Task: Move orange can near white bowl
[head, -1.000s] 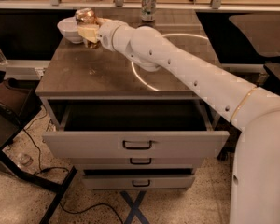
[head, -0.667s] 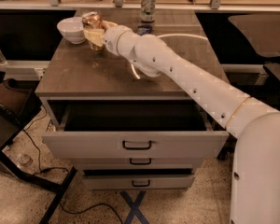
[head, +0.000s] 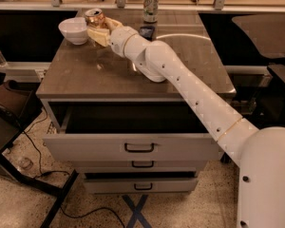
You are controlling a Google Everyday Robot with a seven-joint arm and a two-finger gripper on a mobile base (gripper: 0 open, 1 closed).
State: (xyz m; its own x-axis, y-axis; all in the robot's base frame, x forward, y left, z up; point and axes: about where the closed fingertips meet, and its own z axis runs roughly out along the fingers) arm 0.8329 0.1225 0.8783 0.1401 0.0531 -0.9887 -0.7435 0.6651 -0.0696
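The arm (head: 190, 89) reaches far forward and left, its end effector (head: 99, 25) clamped on the orange can (head: 94, 17)

The one camera sits high on the robot's own side and looks forward and steeply down. The robot's white arm (head: 194, 96) rises from the lower right corner and runs diagonally to the upper left. The view faces the front of a cabinet (head: 85, 75), near enough that its top spans most of the frame's width. The open top drawer (head: 133, 148) lies at the centre and the floor (head: 19, 203) shows along the bottom. The gripper (head: 100, 28) is far from the lens, in the upper left of the frame, clasping the orange can (head: 94, 17) just beside the white bowl (head: 75, 30).
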